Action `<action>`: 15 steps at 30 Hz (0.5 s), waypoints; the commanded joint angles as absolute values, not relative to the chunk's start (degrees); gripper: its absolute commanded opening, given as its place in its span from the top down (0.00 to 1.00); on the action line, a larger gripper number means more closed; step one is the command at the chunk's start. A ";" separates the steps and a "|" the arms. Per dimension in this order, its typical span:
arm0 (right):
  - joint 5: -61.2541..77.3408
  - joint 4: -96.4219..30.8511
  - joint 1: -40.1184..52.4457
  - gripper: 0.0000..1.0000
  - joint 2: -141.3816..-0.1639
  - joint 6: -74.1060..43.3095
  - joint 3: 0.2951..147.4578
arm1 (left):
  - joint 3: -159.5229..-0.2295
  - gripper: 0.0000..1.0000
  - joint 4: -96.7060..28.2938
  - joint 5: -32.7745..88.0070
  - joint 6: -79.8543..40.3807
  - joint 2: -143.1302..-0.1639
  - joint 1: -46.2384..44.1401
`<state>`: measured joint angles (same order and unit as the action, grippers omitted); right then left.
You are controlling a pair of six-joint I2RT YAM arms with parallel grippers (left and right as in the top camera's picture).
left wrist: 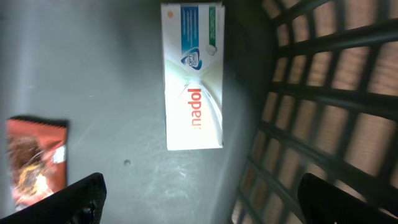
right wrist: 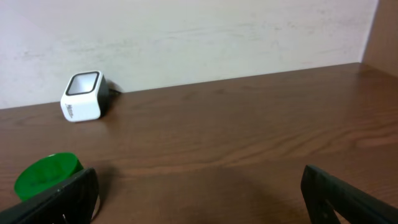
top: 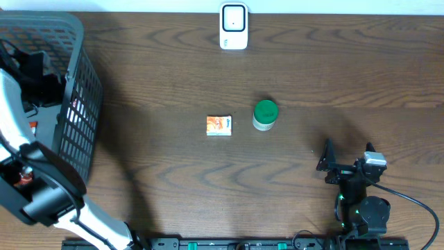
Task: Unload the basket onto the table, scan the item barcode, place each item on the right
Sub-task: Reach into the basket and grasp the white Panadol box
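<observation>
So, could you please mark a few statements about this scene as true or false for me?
1. The left claw is open inside the basket, with a white box in front of it. True.
2. The right claw is shut on the green-lidded jar. False: it is open and holds nothing; the jar stands on the table.
3. The scanner stands at the table's far edge. True.
4. The orange box lies inside the basket. False: it lies on the table beside the jar.
</observation>
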<state>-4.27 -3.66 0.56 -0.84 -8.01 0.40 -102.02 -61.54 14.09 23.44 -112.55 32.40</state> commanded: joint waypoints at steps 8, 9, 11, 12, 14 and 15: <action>-4.21 -3.90 0.73 0.01 -0.43 -7.20 0.30 | -102.43 0.01 -59.42 12.82 27.03 -121.84 31.44; -4.21 -3.90 0.73 0.01 -0.43 -7.20 0.32 | -102.43 0.01 -59.13 12.80 27.05 -122.50 31.40; -4.21 -3.90 0.73 0.01 -0.43 -7.20 0.32 | -102.43 0.02 -58.81 12.80 27.44 -123.70 31.33; -4.21 -3.90 0.73 0.01 -0.43 -7.20 0.30 | -102.43 0.01 -58.81 12.80 27.90 -124.38 31.35; -4.21 -3.90 0.73 0.01 -0.43 -7.20 0.30 | -102.39 0.01 -58.81 12.80 28.69 -125.38 31.35; -4.21 -3.90 0.73 0.01 -0.43 -7.20 0.30 | -102.32 0.01 -58.72 12.62 28.97 -126.04 31.35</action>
<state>-4.27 -3.66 0.56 -0.84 -8.01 0.40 -102.02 -58.65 13.17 26.87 -124.18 31.40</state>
